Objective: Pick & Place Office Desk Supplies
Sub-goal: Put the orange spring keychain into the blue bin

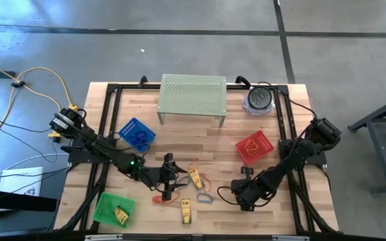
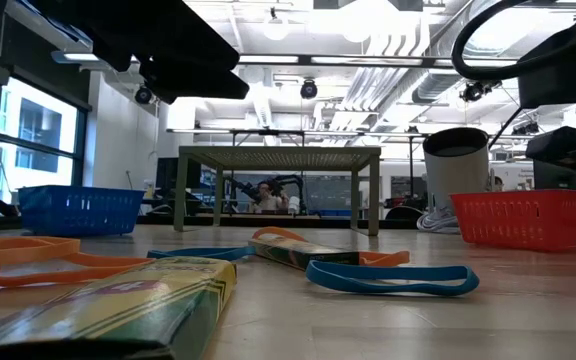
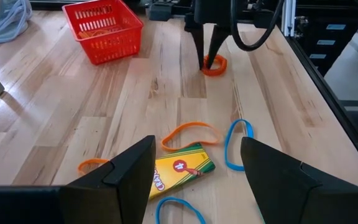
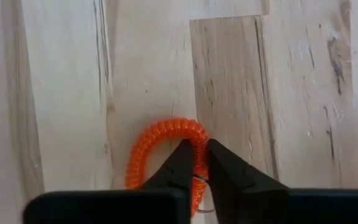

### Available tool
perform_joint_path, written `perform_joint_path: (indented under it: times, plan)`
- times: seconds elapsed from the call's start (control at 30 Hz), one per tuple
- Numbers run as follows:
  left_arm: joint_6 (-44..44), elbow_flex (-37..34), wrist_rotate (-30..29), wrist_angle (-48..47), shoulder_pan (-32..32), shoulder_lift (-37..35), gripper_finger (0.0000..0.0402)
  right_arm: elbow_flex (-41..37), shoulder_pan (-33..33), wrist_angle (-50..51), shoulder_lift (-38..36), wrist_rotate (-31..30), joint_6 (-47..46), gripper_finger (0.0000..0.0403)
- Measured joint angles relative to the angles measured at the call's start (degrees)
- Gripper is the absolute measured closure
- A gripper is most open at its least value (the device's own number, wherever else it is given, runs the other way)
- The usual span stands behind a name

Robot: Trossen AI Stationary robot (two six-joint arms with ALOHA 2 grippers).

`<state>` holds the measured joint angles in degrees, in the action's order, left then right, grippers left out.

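An orange coiled loop (image 4: pixel 160 134) lies on the wood table, with my right gripper (image 4: pixel 201 149) shut on it at the near right (image 1: pixel 241 198). The left wrist view shows that gripper (image 3: pixel 210 57) standing over the loop (image 3: pixel 216 66). My left gripper (image 1: pixel 173 178) hangs open over the table's near middle, touching nothing. Below it lie a yellow box (image 3: pixel 178 171), orange bands (image 3: pixel 188 132) and blue bands (image 3: pixel 236 144). A second yellow box (image 1: pixel 185 211) lies by the near edge. My right gripper pinches one side of the coiled loop's ring (image 4: pixel 199 138) between its two fingers. One finger stands inside the ring and one outside. The fingers come steeply from above. The loop lies flat on the table.
A red basket (image 1: pixel 254 147) stands behind the right gripper, a blue basket (image 1: pixel 137 132) at the left and a green basket (image 1: pixel 114 207) with a yellow box at the near left. A pale green perforated stand (image 1: pixel 193 97) and a round container (image 1: pixel 259 100) stand along the far edge.
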<state>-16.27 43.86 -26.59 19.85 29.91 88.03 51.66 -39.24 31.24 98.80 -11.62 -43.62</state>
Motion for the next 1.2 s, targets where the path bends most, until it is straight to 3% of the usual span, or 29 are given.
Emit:
perform_joint_path:
  times: [0.37,0.63,0.9,1.03,1.2]
  plan:
    - [2.7,0.0,0.0,-0.1,0.2,0.0,0.0172,1.2,-0.5,0.4,0.3,-3.3,-2.6,0.0398]
    - [9.8,0.0,-0.1,3.3,1.4,0.0,0.0172,9.8,-2.0,6.0,0.4,-9.5,-3.6,0.0399]
    - [8.9,0.0,-0.1,8.5,0.5,1.7,0.0172,18.8,-4.7,4.4,0.2,-30.6,5.9,0.0399]
    - [7.4,0.0,0.0,14.3,-0.5,5.4,0.0172,19.9,-5.4,-0.6,0.2,-43.0,12.3,0.0399]
    - [8.1,0.0,-0.2,22.4,-1.4,9.7,0.0172,20.0,-5.2,-4.3,0.2,-52.5,15.4,0.0399]
